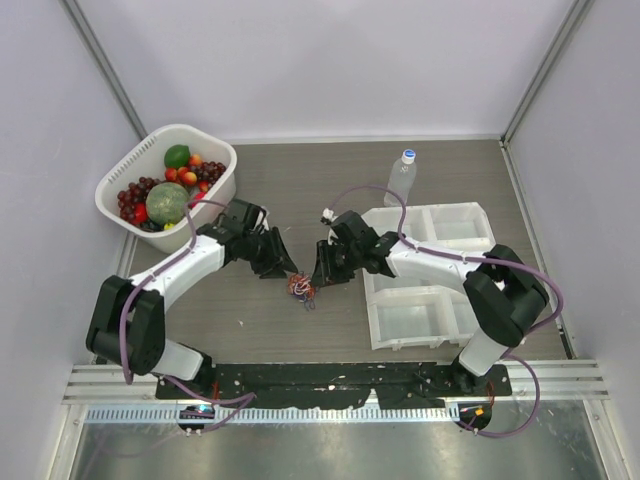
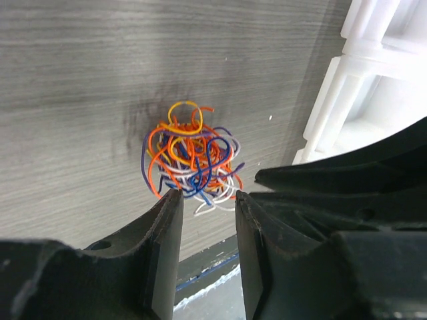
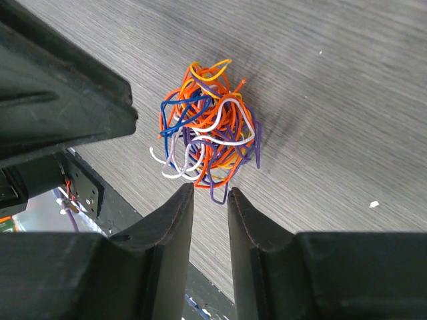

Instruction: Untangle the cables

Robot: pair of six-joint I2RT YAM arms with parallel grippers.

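Cables [image 1: 301,288] sit balled up mid-table on a grey wood-grain table [image 1: 300,190] with white walls around. Left gripper [image 2: 207,195] and right gripper [image 3: 210,190] are both narrow and empty, tips just beside the ball. Only the top view shows the fruit basket [image 1: 108,200] far left and the bottle [image 1: 400,178]. Wrist views show orange, blue, white and purple strands.

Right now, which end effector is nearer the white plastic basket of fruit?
Left. The left end effector hangs between the basket and the tangled thin coloured cables; the right end effector is beyond the cables.
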